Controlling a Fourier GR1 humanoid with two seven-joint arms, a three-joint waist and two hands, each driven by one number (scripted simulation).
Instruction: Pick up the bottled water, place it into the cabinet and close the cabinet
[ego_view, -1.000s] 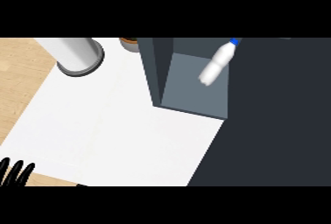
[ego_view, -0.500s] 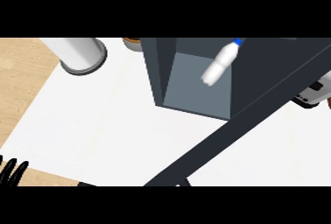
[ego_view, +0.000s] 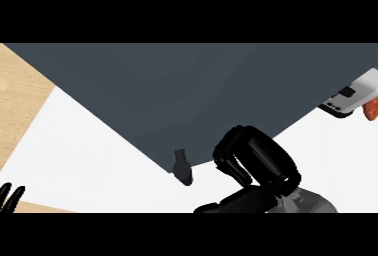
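The dark cabinet door (ego_view: 192, 95) fills the far half of the view, and the bottled water is out of sight, probably behind it. The right hand (ego_view: 255, 160), fingers curled and holding nothing, touches the door's near edge beside its handle (ego_view: 181, 167). The left hand (ego_view: 10, 196) rests open at near left.

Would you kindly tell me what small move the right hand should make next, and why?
Probably keep pressing the cabinet door onward until it shuts. The right hand is curled against the door's lower edge near the handle, and the door covers the cabinet's inside. The left hand rests low.
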